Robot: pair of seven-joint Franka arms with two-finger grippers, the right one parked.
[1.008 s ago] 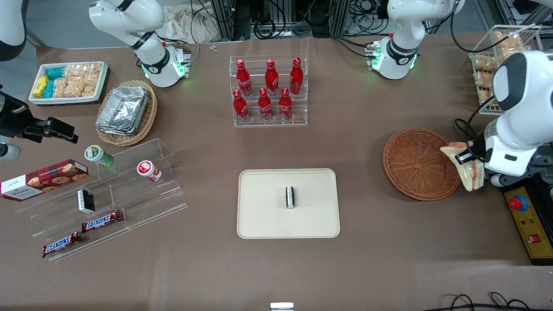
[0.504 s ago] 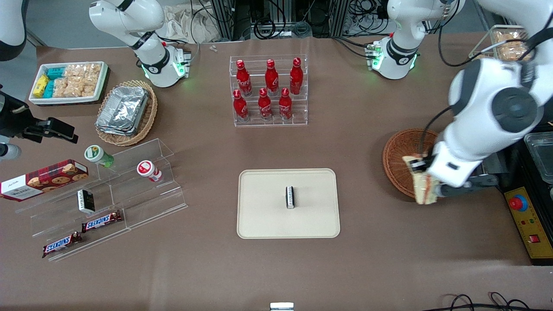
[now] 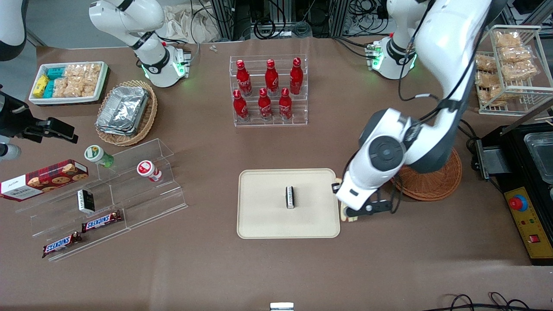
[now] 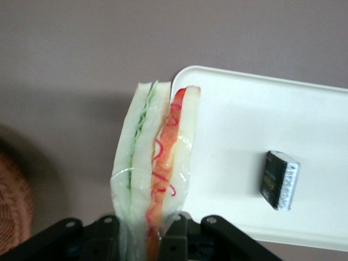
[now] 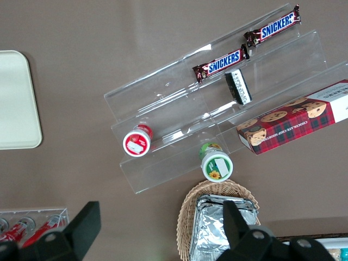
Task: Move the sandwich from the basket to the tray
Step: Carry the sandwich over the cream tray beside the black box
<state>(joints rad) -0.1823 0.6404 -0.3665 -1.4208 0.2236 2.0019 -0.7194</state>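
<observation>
The sandwich [image 4: 155, 163] hangs pinched between the fingers of the left arm's gripper [image 4: 147, 231], its long axis running straight out from the fingertips. Gripper and load hover just over the tray's [image 3: 259, 224] edge on the basket [image 3: 436, 183] side. The tray's bare middle lies ahead of the claw, toward a small dark packet [image 4: 279, 180]

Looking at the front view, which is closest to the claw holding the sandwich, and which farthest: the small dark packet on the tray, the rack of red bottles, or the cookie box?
From the gripper, shut on the sandwich at the tray's edge:
1. Small dark packet, on the tray beside it.
2. Red bottles, farther from the front camera.
3. Cookie box, toward the parked arm's end.
</observation>
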